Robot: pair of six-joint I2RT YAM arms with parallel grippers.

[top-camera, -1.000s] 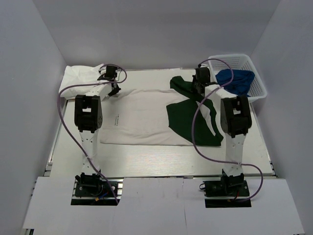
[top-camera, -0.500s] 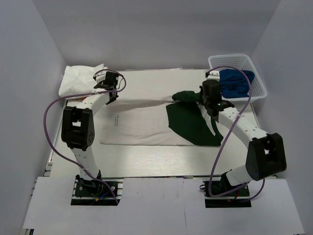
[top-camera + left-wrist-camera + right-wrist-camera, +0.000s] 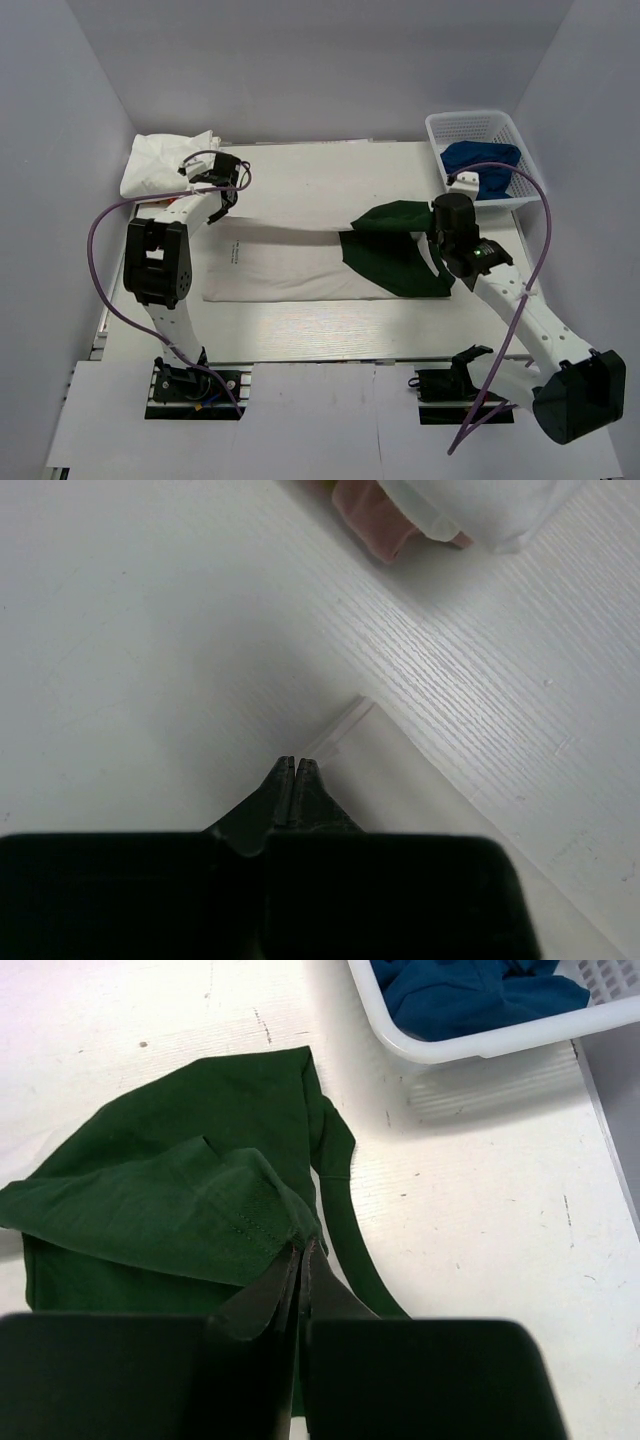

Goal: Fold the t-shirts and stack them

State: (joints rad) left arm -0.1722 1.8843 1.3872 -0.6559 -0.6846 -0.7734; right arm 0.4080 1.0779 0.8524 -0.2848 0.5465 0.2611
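Observation:
A white t-shirt with a dark green part lies spread across the middle of the table, a small black print near its left end. My left gripper is shut on the shirt's white far-left edge. My right gripper is shut on a fold of the green cloth, which it holds lifted above the shirt's right end. A white cloth bundle sits at the back left corner.
A white plastic basket holding blue cloth stands at the back right, close behind my right gripper. Bare white tabletop lies beyond the shirt. Grey walls close in on both sides.
Both grippers have pulled the shirt's far edge toward the near side. The right arm swung out to the right, carrying the green cloth toward the near side.

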